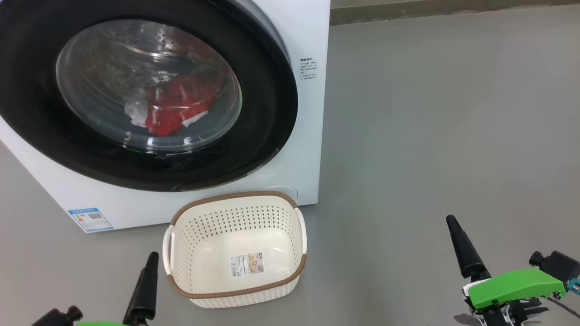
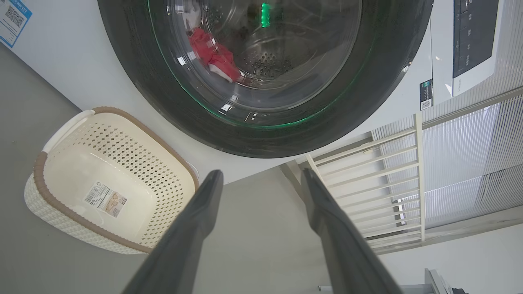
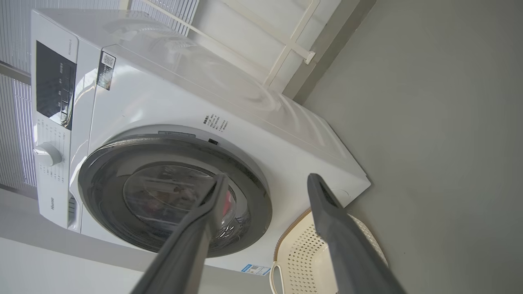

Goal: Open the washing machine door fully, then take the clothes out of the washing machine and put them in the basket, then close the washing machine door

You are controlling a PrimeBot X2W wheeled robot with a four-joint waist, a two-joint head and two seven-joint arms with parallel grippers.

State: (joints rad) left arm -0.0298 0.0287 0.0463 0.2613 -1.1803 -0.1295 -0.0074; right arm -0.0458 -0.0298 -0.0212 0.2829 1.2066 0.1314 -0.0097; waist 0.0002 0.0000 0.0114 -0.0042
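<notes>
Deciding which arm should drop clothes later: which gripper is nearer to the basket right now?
Left. The left gripper is close beside the basket's left side, near its handle. The right gripper is far off to the basket's right. Neither touches it.

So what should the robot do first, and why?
Probably raise the right gripper toward the rim of the washing machine door to pull it open. The door looks shut, the red clothes lie behind its glass, the basket holds no clothes, and the left gripper and the right one both stand open, low, touching nothing.
</notes>
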